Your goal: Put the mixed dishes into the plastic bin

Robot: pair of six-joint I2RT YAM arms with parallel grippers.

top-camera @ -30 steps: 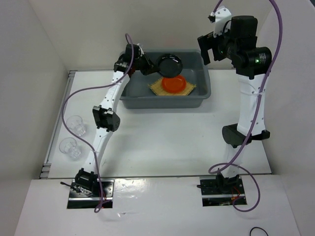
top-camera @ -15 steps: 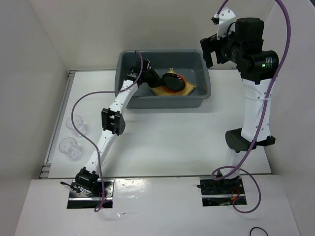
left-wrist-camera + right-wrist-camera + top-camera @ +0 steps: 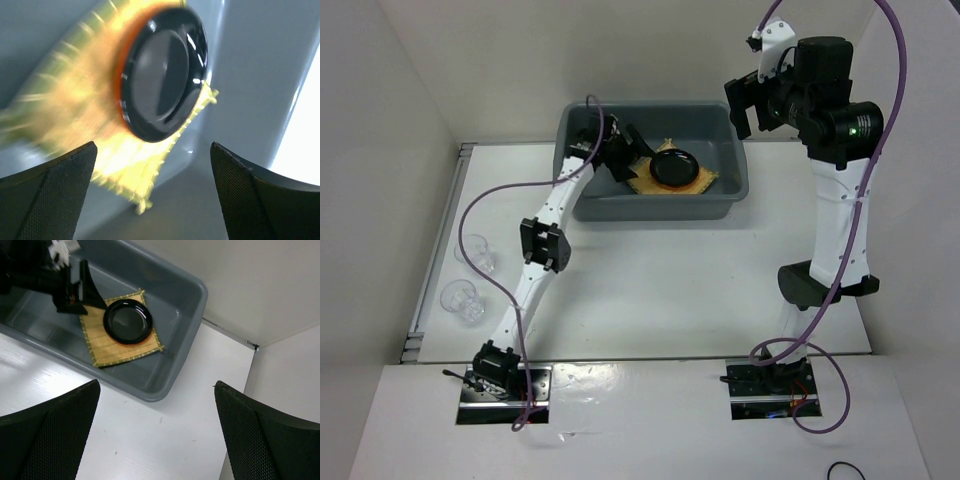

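Nearest, on white table (image 3: pixel 670 280), left: two small clear glass cups (image 3: pixel 461 300), well apart from bin. Judged light, brittle, slick; best pinched across one rim wall.
Beyond: large dark grey plastic bin (image 3: pixel 732 190), holding square tan woven bamboo mat (image 3: pixel 107 354), small round orange plate (image 3: pixel 118 75), small round black plate (image 3: pixel 675 167), stacked.
Left gripper (image 3: pixel 153 150) just beside stack, jaws wide, empty.
Right gripper (image 3: pixel 156 385) raised high, jaws wide, empty.

The left pincer (image 3: pixel 628 160) sits low inside the plastic bin (image 3: pixel 650 210), its left wall close beside, the black plate (image 3: pixel 675 167) on the mat (image 3: pixel 706 179) just ahead. Two glass cups (image 3: pixel 475 253) stand at the surface's (image 3: pixel 670 270) left edge; its middle lies open.
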